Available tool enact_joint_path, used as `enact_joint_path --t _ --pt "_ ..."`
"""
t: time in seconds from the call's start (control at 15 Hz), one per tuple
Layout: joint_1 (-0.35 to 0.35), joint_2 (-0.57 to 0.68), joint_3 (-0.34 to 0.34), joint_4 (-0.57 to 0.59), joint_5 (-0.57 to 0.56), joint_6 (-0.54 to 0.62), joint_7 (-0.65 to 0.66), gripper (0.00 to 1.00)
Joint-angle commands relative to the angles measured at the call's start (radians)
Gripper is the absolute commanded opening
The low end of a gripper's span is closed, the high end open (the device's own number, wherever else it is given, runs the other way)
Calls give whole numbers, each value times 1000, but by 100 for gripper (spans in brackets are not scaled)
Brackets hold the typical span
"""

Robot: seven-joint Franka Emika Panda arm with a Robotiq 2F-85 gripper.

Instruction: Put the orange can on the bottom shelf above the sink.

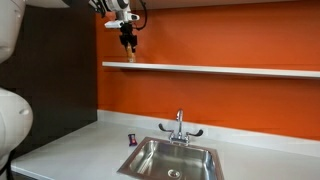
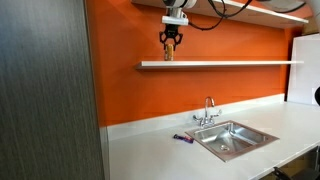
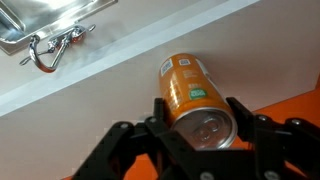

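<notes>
One glossy cylindrical orange can (image 3: pixel 187 92) gripped by black pincer (image 3: pixel 200 112)

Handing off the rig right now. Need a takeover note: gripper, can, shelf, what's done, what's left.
Gripper: shut on the can, which sits between its fingers.
Can: at one end of the shelf, its bottom close to the board. I cannot tell whether they touch.
Sink: below, with a small dark object beside it on the counter.
Done: the can is up at shelf height.
Left: set it down on the shelf, open, back away.
</notes>
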Motion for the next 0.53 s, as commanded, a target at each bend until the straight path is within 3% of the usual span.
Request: enact_joint_path --t 0.0,0.47 --pt "6 29 -5 54 -15 -7 16 39" --pt "4 55 -12 93 -9 -30 25 39"
